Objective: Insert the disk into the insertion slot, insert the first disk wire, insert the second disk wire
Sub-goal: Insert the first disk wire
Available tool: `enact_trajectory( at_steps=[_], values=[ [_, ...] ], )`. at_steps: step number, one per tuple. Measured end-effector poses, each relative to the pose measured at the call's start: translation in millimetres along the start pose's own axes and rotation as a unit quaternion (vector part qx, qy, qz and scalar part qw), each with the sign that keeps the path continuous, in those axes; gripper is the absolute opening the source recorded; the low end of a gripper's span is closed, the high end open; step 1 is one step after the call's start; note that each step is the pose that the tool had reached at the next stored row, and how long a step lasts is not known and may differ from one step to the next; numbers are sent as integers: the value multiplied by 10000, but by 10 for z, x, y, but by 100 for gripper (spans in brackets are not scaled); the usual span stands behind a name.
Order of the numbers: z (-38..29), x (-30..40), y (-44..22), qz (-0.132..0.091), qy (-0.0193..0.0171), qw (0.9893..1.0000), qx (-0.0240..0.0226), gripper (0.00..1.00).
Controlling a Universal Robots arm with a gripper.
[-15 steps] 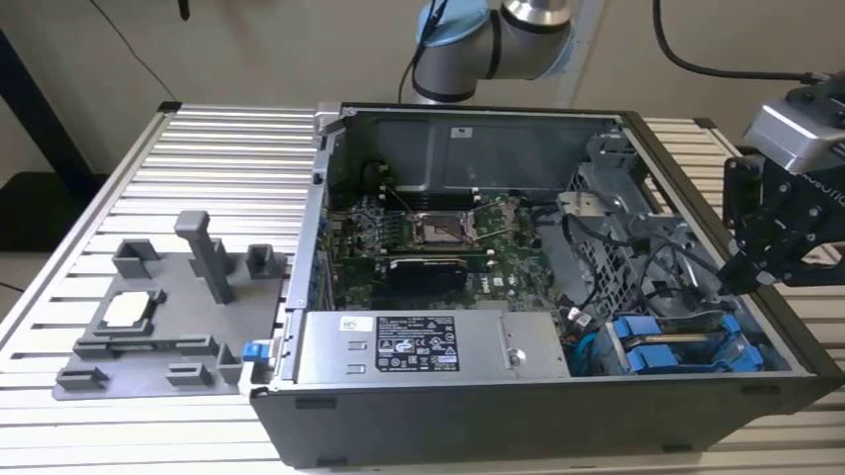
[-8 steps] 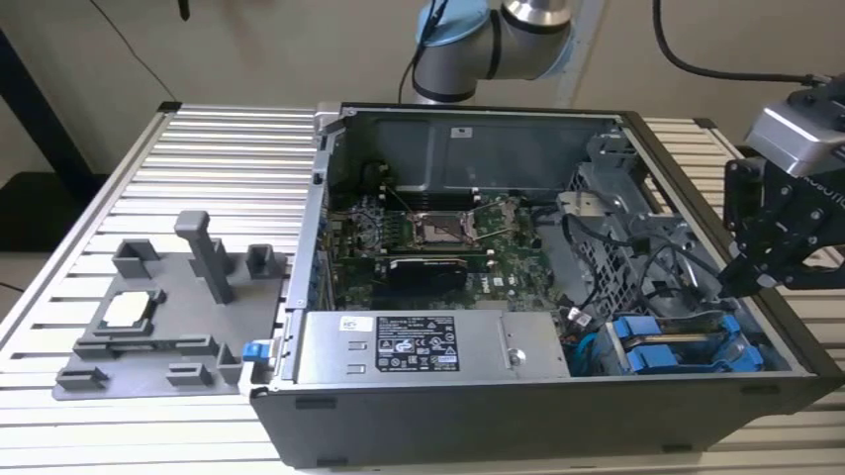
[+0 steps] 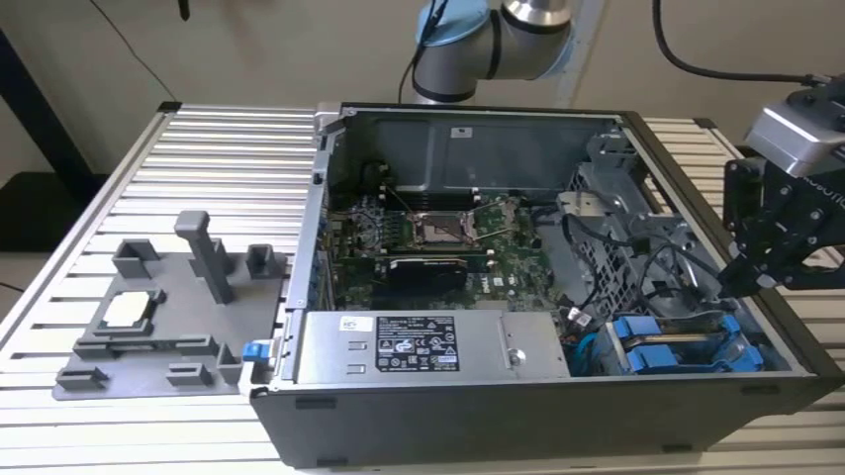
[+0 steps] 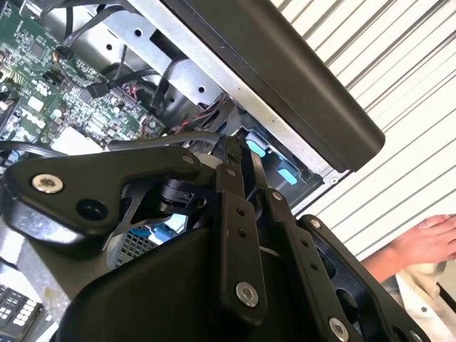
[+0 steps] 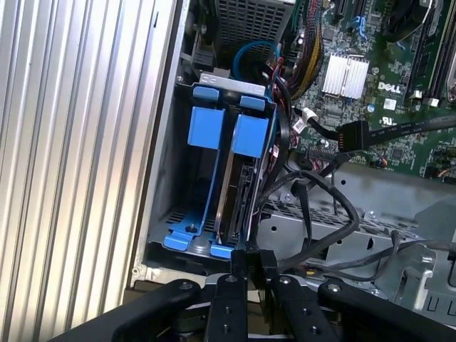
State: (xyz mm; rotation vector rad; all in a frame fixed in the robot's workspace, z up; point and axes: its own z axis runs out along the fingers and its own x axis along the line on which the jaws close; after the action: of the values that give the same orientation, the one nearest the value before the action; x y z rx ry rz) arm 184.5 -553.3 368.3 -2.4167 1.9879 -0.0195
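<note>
Your gripper point(image 3: 737, 280) hangs at the exterior view's right, over the edge of the open computer case point(image 3: 528, 411). In the first wrist view its fingertips point(image 5: 239, 261) sit drawn together with no visible gap. They seem to pinch nothing, though a thin wire there would be hard to make out. The disk point(image 5: 241, 187) stands on edge in its blue carrier point(image 5: 206, 128), seated in the insertion slot point(image 5: 165, 187), with black cables point(image 5: 335, 206) looping just beside it.

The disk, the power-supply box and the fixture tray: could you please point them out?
the disk point(image 5: 241, 187), first wrist view, its exposed side edge
the power-supply box point(image 3: 416, 346), exterior view, its labelled face
the fixture tray point(image 3: 133, 368), exterior view, its bare base
</note>
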Motion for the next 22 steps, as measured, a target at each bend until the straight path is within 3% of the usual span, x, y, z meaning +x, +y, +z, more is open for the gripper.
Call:
enact_trajectory(
  at_steps=[8,22],
  values=[
    [9,31,48,0,0,10000,0,19],
    [12,44,73,0,0,10000,0,19]
  ],
)
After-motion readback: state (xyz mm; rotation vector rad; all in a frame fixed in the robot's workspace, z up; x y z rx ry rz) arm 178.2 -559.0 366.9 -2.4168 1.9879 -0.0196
